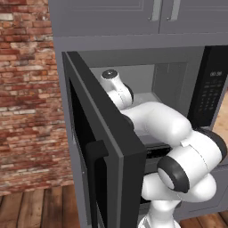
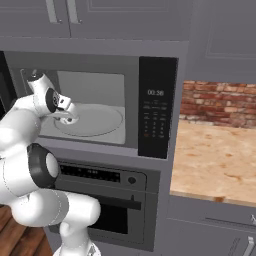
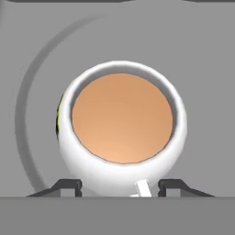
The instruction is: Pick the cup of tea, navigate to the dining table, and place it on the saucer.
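Observation:
The cup of tea (image 3: 121,124), a white mug full of light brown liquid, stands on the grey turntable (image 3: 32,92) inside the microwave. A dark patch with yellow shows on its left side. My gripper (image 3: 120,186) hovers right over its near edge, open. The two dark fingertips (image 3: 69,186) flank the mug's lower wall and a small white handle stub. In the right base view the hand (image 2: 66,116) reaches down into the microwave cavity over the turntable (image 2: 97,122). The dining table and the saucer are out of view.
The microwave door (image 1: 104,151) hangs wide open on the left, close to my arm. The black control panel (image 2: 156,110) is at the cavity's right, an oven (image 2: 100,200) is below, and a beige stone-topped counter (image 2: 215,160) lies to the right.

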